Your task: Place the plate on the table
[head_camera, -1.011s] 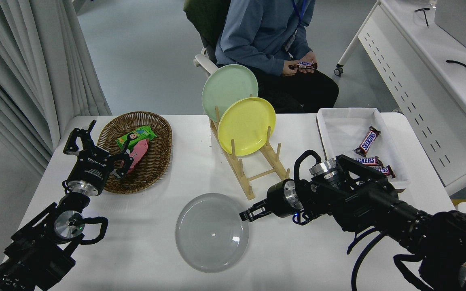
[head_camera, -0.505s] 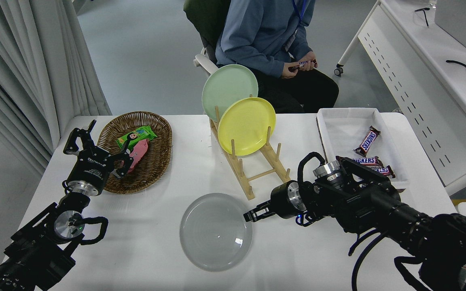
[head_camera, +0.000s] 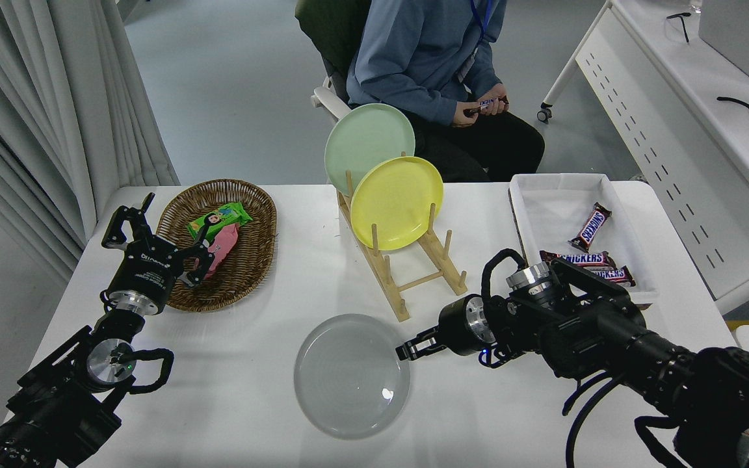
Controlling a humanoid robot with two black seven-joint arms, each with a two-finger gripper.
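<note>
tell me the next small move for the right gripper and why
Probably open and back away to the right: the right gripper seems shut on the rim of the grey plate, which looks to lie flat on the table.

Glossy grey plate [head_camera: 351, 377] lies flat on white table [head_camera: 251, 364]

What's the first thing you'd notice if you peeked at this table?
Probably the yellow plate and the pale green plate standing in the wooden rack mid-table. Nearer, the right gripper pinches the rim of the grey plate low over the table.
</note>
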